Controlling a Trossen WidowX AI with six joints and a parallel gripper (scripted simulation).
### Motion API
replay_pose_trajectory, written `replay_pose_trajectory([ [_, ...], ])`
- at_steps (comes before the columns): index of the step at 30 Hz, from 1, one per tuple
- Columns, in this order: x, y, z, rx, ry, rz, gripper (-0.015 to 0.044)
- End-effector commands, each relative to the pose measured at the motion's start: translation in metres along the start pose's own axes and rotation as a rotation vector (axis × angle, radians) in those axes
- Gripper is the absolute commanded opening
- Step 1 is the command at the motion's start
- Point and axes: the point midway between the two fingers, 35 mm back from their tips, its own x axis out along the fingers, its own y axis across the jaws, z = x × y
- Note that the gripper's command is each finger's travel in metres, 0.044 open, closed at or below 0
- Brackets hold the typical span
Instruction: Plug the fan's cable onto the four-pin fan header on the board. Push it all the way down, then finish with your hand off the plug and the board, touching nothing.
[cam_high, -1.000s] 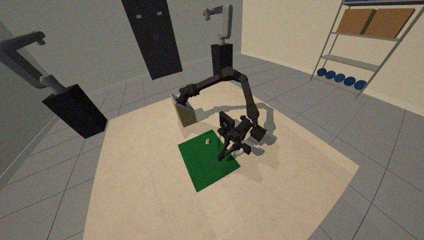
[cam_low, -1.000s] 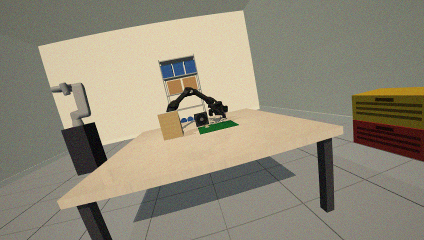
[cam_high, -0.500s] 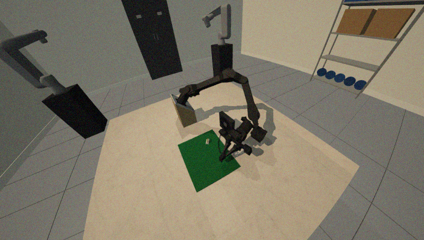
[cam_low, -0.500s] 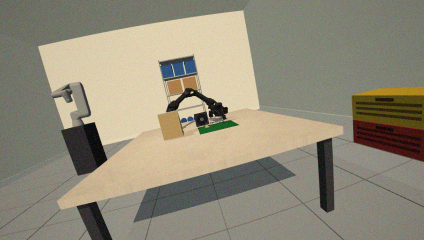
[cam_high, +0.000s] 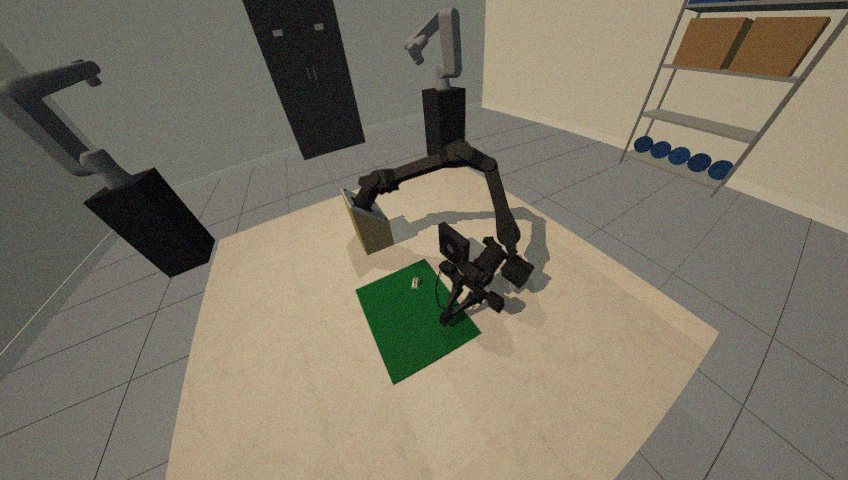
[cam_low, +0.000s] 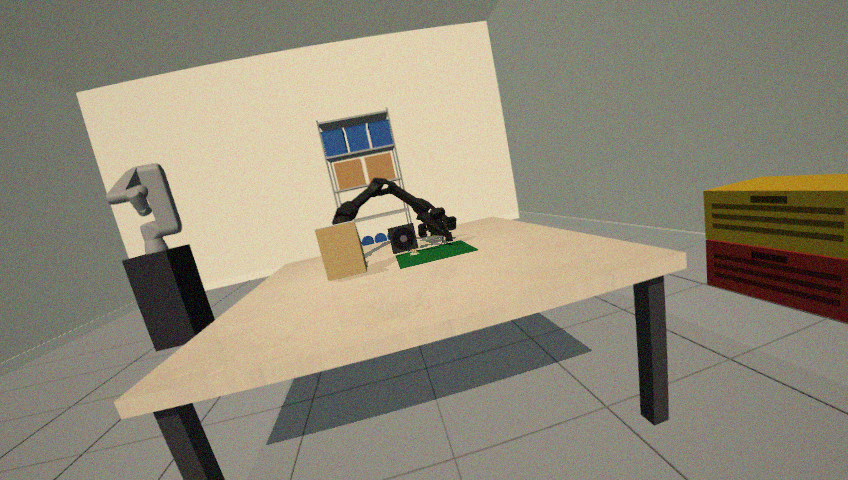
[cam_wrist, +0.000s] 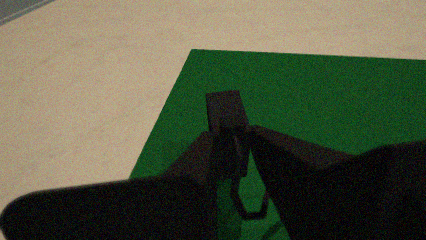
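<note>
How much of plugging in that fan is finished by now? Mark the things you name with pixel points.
Roughly halfway, I'd say. Done: the dark plug (cam_wrist: 228, 110) is gripped in the robot's jaws. In hand: it's over the green board (cam_high: 395, 336) (cam_low: 428, 258) (cam_wrist: 320, 95), away from the small white part (cam_high: 415, 283) (cam_low: 414, 252), probably the header. Left: line it up, push down, let go and back off.

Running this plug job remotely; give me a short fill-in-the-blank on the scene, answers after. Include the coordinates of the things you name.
The board (cam_high: 404, 333) (cam_low: 425, 256) (cam_wrist: 320, 95) is coloured ____.
The gripper (cam_high: 445, 320) (cam_low: 449, 237) (cam_wrist: 230, 137) is closed on the dark ____.
The square black thing with a round hub, standing near the board, is the ____.
The small header (cam_high: 415, 283) (cam_low: 414, 252) on the board is mostly ____.

Answers: green; plug; fan; white.
</note>
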Motion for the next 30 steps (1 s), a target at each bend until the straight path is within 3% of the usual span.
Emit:
replay_pose_trajectory([
  [1,0.003,0.0,-0.003,0.005,-0.005,-0.002,0.0],
  [30,0.006,0.0,-0.017,-0.002,0.001,-0.002,0.0],
])
